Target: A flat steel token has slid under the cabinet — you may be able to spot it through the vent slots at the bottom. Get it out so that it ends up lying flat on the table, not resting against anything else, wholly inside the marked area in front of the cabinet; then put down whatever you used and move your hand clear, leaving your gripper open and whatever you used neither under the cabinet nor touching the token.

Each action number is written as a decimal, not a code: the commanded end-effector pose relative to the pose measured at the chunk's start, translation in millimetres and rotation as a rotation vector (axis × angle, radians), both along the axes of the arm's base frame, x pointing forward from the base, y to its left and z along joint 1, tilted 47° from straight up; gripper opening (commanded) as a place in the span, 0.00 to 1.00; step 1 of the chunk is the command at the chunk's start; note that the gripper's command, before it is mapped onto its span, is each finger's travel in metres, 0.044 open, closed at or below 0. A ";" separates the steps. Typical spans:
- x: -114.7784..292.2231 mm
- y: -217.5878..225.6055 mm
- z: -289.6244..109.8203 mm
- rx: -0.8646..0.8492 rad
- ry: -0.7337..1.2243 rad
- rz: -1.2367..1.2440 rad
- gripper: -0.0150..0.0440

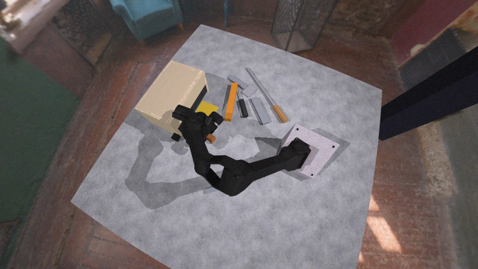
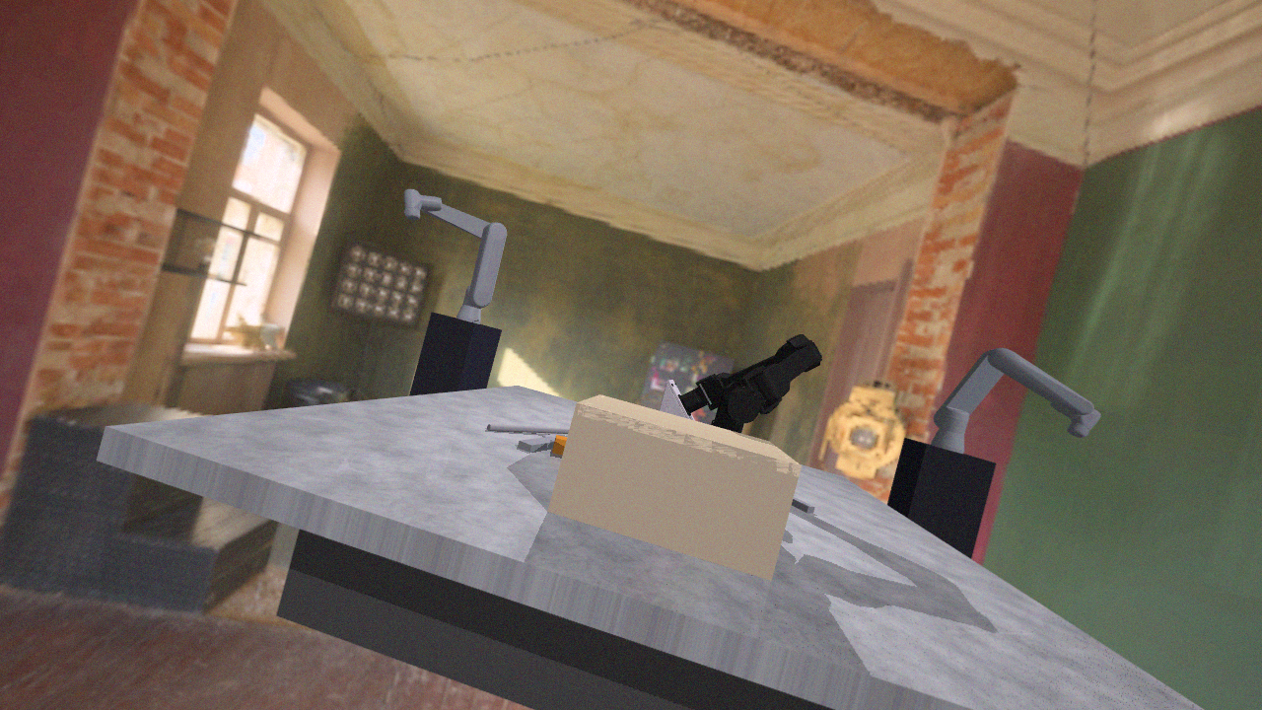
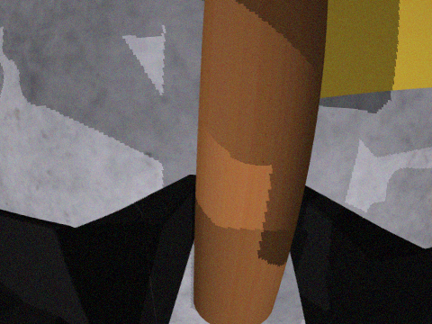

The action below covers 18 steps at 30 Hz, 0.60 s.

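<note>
cabinet (image 1: 170, 92): just left of jaws, on surface (image 1: 233, 207)
jaws (image 1: 200, 121): clamped on wooden handle (image 3: 258, 144), rest of tool hidden
yellow marked area (image 1: 207, 107): just beyond jaws, by cabinet front
token: not visible, can't tell where
spare tools (image 1: 254, 96): right of jaws, apart

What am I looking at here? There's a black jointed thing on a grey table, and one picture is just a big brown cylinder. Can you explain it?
The black jointed thing is a robot arm, bolted to a pale plate on the table. Its two-fingered gripper works as its hand.

One picture looks down from above. One looks across the table from the far side of the beige cabinet, which hides most things. The third comes from a camera on the wrist, so what it holds looks huge.

That brown cylinder is a wooden handle, clamped between the black fingers. Whatever is on its other end is hidden.

Beside the cabinet lie a yellow marked square, an orange bar, grey blocks and a thin rod with a wooden grip.
</note>
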<state>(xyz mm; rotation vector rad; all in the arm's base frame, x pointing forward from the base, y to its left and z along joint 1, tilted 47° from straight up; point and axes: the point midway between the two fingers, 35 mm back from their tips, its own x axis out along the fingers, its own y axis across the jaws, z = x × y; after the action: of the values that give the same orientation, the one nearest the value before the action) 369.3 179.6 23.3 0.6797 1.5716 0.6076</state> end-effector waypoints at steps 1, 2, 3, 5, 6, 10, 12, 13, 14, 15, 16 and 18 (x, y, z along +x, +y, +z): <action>5.8 -0.4 -0.8 0.004 -0.002 0.001 0.25; 6.7 -0.4 -0.9 0.004 -0.002 0.001 0.25; 7.6 -0.4 -1.0 0.004 -0.002 0.001 0.25; 9.4 -0.5 -1.2 0.004 -0.002 0.001 0.25; 10.3 -0.5 -1.3 0.004 -0.002 0.001 0.25; 14.0 -0.6 -1.6 0.004 -0.003 0.001 0.25; 15.8 -0.6 -1.9 0.004 -0.003 0.001 0.25; 16.7 -0.6 -2.0 0.004 -0.003 0.001 0.25; 17.6 -0.7 -2.1 0.004 -0.003 0.001 0.25; 18.5 -0.7 -2.2 0.004 -0.003 0.001 0.25; 19.3 -0.7 -2.3 0.004 -0.003 0.001 0.25; 21.1 -0.8 -2.5 0.004 -0.003 0.001 0.25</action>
<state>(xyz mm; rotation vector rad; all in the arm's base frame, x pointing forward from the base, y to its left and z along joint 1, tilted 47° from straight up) 385.7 179.5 21.7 0.6791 1.5707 0.6080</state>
